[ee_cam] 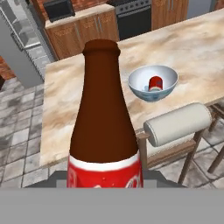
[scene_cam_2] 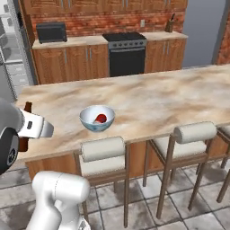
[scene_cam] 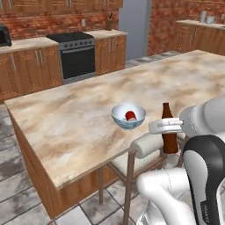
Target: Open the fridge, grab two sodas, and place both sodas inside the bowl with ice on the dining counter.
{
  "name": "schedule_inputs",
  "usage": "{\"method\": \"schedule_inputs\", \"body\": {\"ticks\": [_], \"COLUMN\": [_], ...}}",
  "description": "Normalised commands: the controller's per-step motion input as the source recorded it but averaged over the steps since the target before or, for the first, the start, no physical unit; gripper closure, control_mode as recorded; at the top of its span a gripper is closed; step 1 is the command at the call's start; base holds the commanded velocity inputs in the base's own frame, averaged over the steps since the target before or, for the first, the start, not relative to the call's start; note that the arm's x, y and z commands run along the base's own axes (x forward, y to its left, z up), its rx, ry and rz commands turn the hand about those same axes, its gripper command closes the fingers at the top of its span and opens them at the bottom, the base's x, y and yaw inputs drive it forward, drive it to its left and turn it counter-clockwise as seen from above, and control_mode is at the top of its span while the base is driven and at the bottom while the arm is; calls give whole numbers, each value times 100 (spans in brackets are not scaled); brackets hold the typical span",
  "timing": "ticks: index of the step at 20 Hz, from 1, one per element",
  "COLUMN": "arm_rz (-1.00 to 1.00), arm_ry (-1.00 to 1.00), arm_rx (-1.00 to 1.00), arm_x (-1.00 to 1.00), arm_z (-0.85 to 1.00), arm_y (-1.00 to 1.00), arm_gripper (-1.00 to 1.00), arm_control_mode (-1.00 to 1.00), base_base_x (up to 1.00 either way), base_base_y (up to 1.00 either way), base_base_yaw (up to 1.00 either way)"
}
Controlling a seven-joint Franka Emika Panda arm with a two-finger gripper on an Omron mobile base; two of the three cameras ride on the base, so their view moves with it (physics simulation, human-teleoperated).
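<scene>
My gripper (scene_cam: pixel 169 127) is shut on the slim dark-brown cola bottle (scene_cam: pixel 168 132), held upright beside the near edge of the dining counter (scene_cam: pixel 74 114). The bottle (ee_cam: pixel 103 118) looms close in the hand view, red label low. In the right base view the arm hides most of the bottle (scene_cam_2: pixel 27 108). On the counter stands the pale blue bowl (scene_cam: pixel 128 116), left of the bottle, with the red can (scene_cam: pixel 130 115) inside it. Bowl (scene_cam_2: pixel 97 118) and can (scene_cam_2: pixel 101 118) also show from the right, and bowl (ee_cam: pixel 153 82) and can (ee_cam: pixel 155 82) from the hand. The fridge (scene_cam_2: pixel 11 49) stands open at far left.
Padded stools (scene_cam: pixel 147 147) (scene_cam_2: pixel 101 150) (scene_cam_2: pixel 195 133) line the counter's near side, one right under the bottle. Stove (scene_cam_2: pixel 126 50) and microwave (scene_cam_2: pixel 51 32) sit against the brick back wall. Tiled floor runs around the island.
</scene>
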Motion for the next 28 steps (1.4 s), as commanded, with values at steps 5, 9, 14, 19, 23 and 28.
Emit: {"method": "schedule_inputs", "body": {"ticks": [5,9,14,19,23,28], "arm_rz": [0,0,0,0,0,5], "arm_ry": [0,0,0,0,0,2], "arm_rx": [0,0,0,0,0,1], "arm_x": [0,0,0,0,0,20], "arm_z": [0,0,0,0,0,0], "arm_y": [0,0,0,0,0,-8], "arm_gripper": [100,100,100,100,100,100], "arm_control_mode": [100,100,100,100,100,-100], "base_base_x": [24,35,47,63,90,80], "base_base_y": [-55,-56,-60,-63,-47,-27], "base_base_yaw": [44,42,39,35,32,21]}}
